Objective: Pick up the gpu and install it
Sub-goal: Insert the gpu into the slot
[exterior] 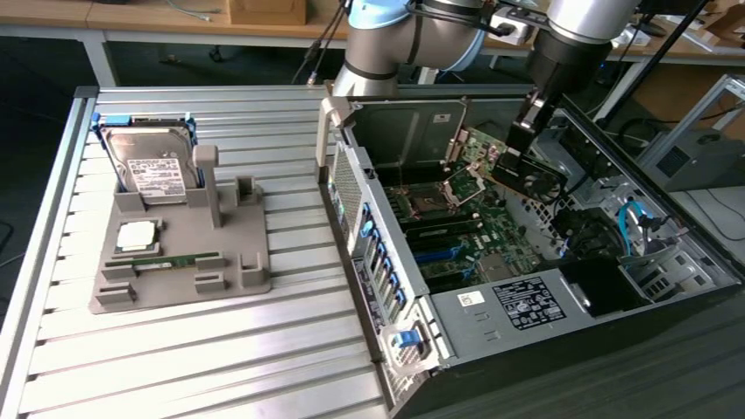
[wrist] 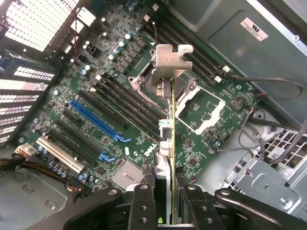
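Note:
The gpu (exterior: 521, 172) is a dark card hanging tilted inside the open computer case (exterior: 489, 325), above the green motherboard (exterior: 466, 240). My gripper (exterior: 533, 131) is shut on its upper edge. In the wrist view the gpu (wrist: 166, 139) runs edge-on away from my gripper (wrist: 165, 203), clamped between the two black fingers (wrist: 143, 207). Its silver end bracket (wrist: 171, 60) is at the far end, over the processor socket area. The card floats clear of the motherboard (wrist: 110, 91). A long blue slot (wrist: 94, 118) and black slots lie off to one side of it.
A grey holder tray (exterior: 239, 278) on the slatted metal table (exterior: 174, 358) carries a hard drive (exterior: 146, 166) standing upright, a processor chip (exterior: 136, 234) and a green memory stick (exterior: 163, 260). Loose cables (wrist: 268, 139) and the case's metal walls surround the motherboard.

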